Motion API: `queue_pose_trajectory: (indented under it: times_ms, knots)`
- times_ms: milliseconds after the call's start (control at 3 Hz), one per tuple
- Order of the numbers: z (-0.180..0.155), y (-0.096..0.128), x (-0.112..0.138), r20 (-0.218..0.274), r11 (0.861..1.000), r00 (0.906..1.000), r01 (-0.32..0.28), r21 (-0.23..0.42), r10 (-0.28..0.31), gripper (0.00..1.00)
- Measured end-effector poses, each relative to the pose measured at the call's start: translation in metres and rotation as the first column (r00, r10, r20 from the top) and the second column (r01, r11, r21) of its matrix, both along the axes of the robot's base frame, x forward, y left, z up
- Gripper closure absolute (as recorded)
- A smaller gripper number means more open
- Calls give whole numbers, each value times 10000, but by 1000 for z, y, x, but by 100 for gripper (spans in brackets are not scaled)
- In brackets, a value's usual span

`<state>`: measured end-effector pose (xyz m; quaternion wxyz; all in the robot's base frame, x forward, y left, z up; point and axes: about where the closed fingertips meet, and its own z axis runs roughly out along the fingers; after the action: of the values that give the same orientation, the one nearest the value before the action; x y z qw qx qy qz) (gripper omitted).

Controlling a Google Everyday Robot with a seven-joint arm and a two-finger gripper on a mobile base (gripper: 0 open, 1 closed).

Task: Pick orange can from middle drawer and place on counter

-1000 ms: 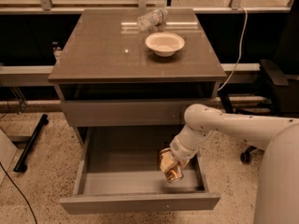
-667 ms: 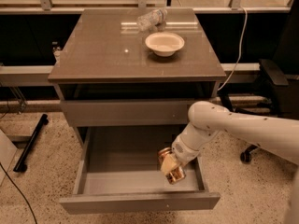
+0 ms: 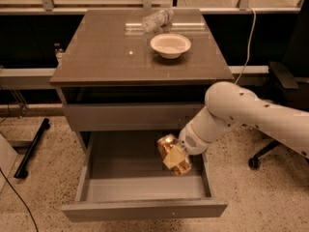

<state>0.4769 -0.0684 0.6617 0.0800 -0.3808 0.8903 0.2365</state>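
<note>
The claw (image 3: 176, 155) pinches the orange can (image 3: 168, 145) over the open middle drawer (image 3: 145, 190) — glossy counter (image 3: 101, 52), speckled floor (image 3: 43, 197).

The white arm (image 3: 260, 112) enters from the right edge and slopes toward the left; a rounded elbow joint (image 3: 227, 100) sits at its highest point; from there the forearm drops down and to the left to a thick cylindrical wrist (image 3: 195, 138); the gripper (image 3: 176, 154) hangs below the wrist, pointing down and left, over the right side of the open middle drawer (image 3: 130, 163); one pale finger (image 3: 175, 153) lies across the orange can (image 3: 169, 145), which is clamped between the fingers and tilted.
</note>
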Motion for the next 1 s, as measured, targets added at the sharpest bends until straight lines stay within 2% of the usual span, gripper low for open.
queue_pose_trajectory:
  times_ms: [333, 667, 1000]
  knots:
    - [71, 19, 18, 1603, 9966, 9865, -451, 686, 337, 100]
    - [114, 33, 37, 2409, 9926, 9701, -578, 1072, 305, 100]
    - [114, 33, 37, 2409, 9926, 9701, -578, 1072, 305, 100]
